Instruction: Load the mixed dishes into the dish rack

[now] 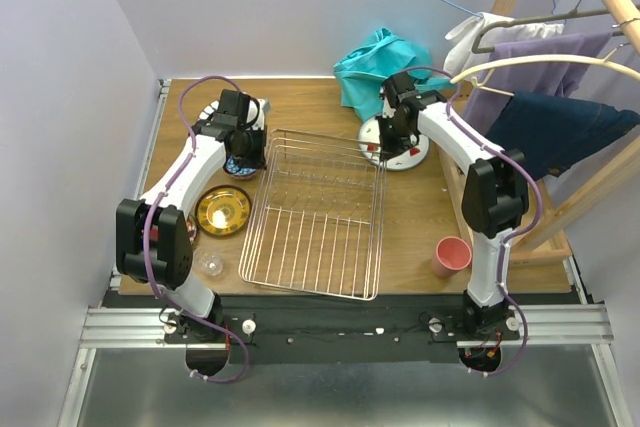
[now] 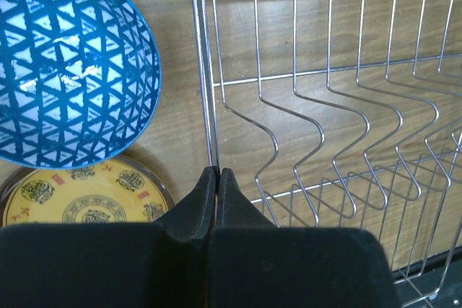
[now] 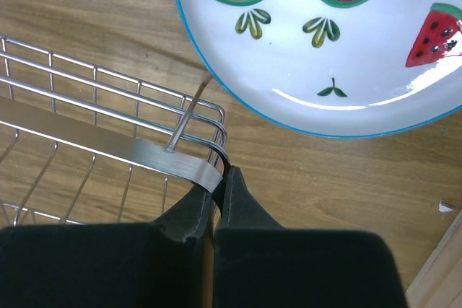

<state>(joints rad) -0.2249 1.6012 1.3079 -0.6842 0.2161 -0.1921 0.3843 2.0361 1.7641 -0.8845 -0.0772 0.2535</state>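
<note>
Dish rack: the dish rack [image 1: 315,217] lies flat in the middle of the desk [image 1: 410,237], and no dish can be seen in it.
Left hand: the left hand [image 2: 217,178] is at the rack's 11 o'clock corner. Its fingers are pressed together on the thin upright wire of the rim.
Right hand: the right hand [image 3: 222,178] is at the 1 o'clock corner, pinched shut on the rim where the flat metal strip curls round the wire.
Why held so: a grip on both far corners most likely serves to slide or square the rack before loading. With two holds it should not swing as it would from one. The wire is so thin that the fingers almost meet.
Patterned bowl: the patterned bowl [image 2: 65,70] sits upright at the rack's 10 o'clock, just outside the rim, where the left arm can reach it.
Gold saucer: the gold saucer [image 1: 223,210] lies at 9 o'clock, near the bowl.
Clear glass: the clear glass [image 1: 210,264] stands at 8 o'clock.
Watermelon plate: the watermelon plate [image 3: 346,41] lies flat at 2 o'clock, just beyond the gripped corner, on the right arm's side.
Pink cup: the pink cup [image 1: 452,256] is at 4 o'clock, apart from the rack.
Progress: loading looks not yet begun.
Risk: a dragged rack could nudge the bowl or the plate.
</note>
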